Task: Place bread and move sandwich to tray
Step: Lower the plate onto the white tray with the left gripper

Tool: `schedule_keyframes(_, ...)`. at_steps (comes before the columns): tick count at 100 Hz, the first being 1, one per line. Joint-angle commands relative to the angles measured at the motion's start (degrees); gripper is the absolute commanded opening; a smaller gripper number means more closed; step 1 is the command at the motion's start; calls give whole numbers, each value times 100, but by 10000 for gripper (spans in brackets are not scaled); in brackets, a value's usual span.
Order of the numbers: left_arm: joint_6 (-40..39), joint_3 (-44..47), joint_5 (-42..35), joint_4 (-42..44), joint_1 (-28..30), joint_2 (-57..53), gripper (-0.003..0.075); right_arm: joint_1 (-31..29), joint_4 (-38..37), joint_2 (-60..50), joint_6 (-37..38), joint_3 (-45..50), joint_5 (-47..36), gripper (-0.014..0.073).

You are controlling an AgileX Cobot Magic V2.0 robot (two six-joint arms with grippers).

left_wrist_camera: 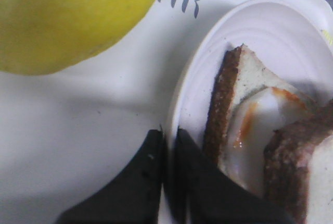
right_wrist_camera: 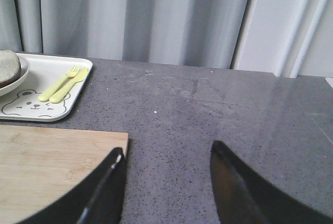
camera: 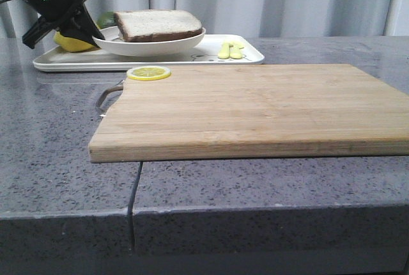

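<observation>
Count: one tray (camera: 77, 61), one round plate (camera: 150, 46), one sandwich (camera: 158, 25), one cutting board (camera: 255, 109), one lemon slice (camera: 148, 73), one whole lemon (left_wrist_camera: 67, 15), apparently two small yellow utensils (right_wrist_camera: 62, 83).

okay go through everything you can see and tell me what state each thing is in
sandwich: stacked on the plate, bread on top
plate: resting on the tray
tray: flat on the counter
left gripper: shut on the plate rim
right gripper: open, empty
lemon slice: flat on the cutting board
</observation>
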Motion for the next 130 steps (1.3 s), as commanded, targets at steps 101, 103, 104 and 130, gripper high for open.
schedule_keyframes(101, -275, -225, -189, -273, -46, -128, -17, -28, -34, 5, -12, -159, -408, 384)
schedule_keyframes(103, -275, -225, -189, -273, -46, -128, -17, -28, -34, 5, -12, -159, -408, 384)
schedule_keyframes(104, -275, -225, -189, -273, -46, -128, -17, -28, -34, 5, -12, -159, -408, 384)
schedule_keyframes(130, -275, -225, -125, -273, -46, -128, 137, -28, -34, 5, -12, -159, -408, 384)
